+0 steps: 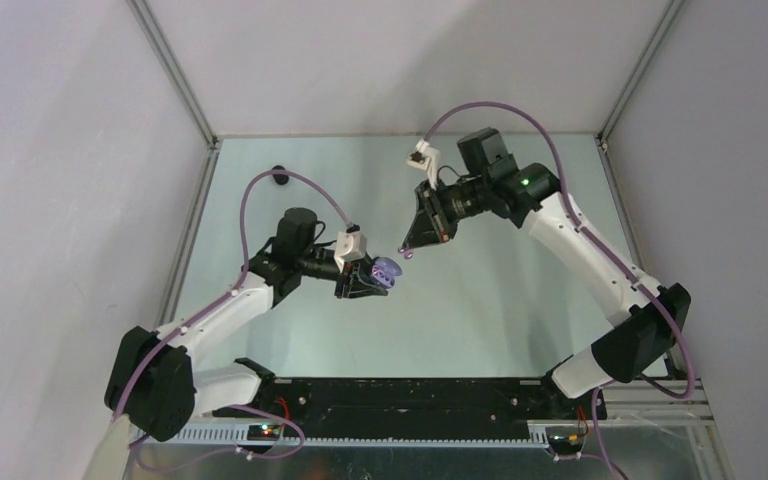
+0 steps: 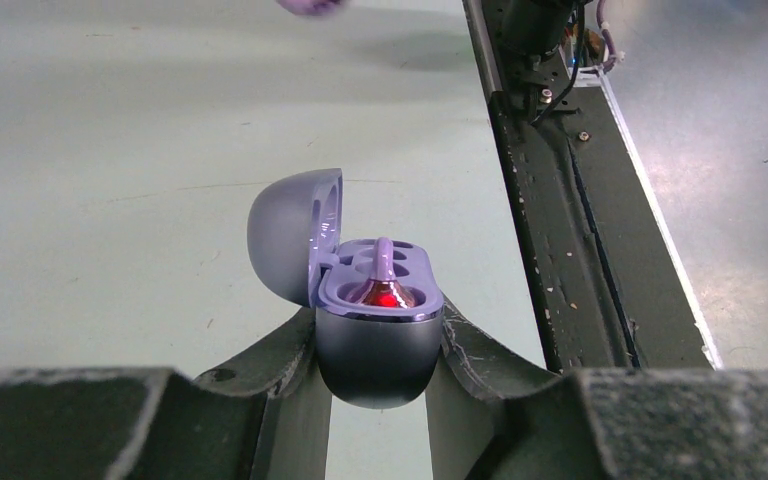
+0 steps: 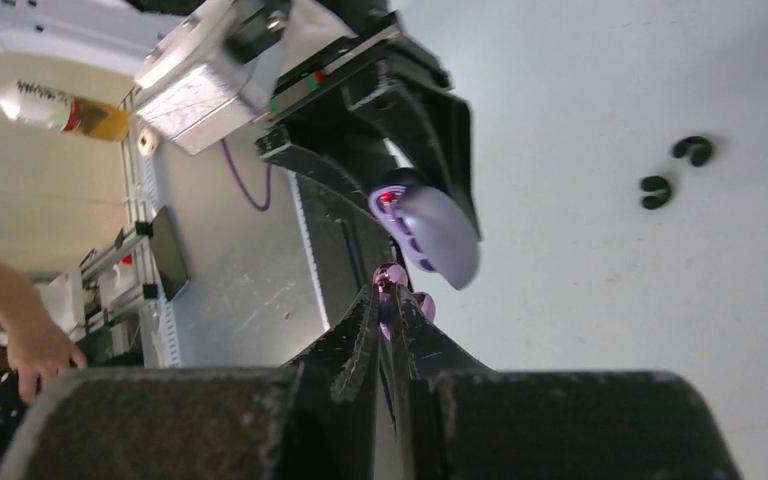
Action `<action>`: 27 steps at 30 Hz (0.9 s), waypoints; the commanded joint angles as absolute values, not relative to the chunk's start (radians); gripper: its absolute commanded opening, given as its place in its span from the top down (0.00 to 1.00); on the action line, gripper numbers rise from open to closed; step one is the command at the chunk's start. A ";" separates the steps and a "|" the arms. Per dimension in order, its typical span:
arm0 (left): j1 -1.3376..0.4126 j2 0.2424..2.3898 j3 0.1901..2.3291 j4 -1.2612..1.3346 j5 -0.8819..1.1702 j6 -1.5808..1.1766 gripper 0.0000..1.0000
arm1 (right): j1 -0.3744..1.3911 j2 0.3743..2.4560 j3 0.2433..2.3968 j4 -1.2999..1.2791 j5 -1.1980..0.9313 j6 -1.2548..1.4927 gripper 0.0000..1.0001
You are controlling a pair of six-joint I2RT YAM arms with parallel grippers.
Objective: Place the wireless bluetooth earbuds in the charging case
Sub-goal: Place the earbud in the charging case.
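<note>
1. L gripper (image 1: 368,280) is pinching the charging case (image 2: 375,352) by its lower shell, fingers pressing in on both sides. It's holding the case up off the table (image 1: 500,320), mid-workspace, w/ the lid (image 2: 285,235) standing open to one side.
2. A seated piece (image 2: 383,262), pale purple, is standing up in the case tray w/ a red glow at its foot. Prob one bud already in. Can't tell which well is free.
3. Key gap: in the top view the case is lying just left of, and a bit nearer the bases than, the R fingertips. They're close but not touching. In the R wrist view the open tray is facing roughly toward the R fingers, so I'd judge a short push along the finger line, bud stem leading, is what's coming.
4. R gripper (image 1: 407,250) is squeezing the purple bud (image 3: 392,288), fingers nearly together w/ the bud poking out at the tips. This arm is doing the inserting; L is only steadying.
5. Dark pieces (image 3: 672,172), two small curled ones, are lying on the table well apart from both grippers. Prob the black buds, too small to be sure.
</note>
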State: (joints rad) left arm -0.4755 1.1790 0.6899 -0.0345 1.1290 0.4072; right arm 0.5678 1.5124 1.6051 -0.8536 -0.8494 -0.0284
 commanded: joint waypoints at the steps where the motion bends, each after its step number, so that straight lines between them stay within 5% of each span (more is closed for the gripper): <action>1: -0.484 1.179 0.730 -0.020 1.147 0.394 1.00 | 0.631 1.493 1.584 -0.806 -0.875 -0.008 0.89; 27: -0.460 1.171 0.733 0.045 1.234 0.309 1.00 | 0.761 1.455 1.459 -0.713 -0.696 -0.061 0.89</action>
State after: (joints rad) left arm -0.4679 1.1805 0.6979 -0.0071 1.1858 0.3428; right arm 0.7509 1.4834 1.4570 -0.7498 -0.7132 -0.0483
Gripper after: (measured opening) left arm 0.372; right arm 0.112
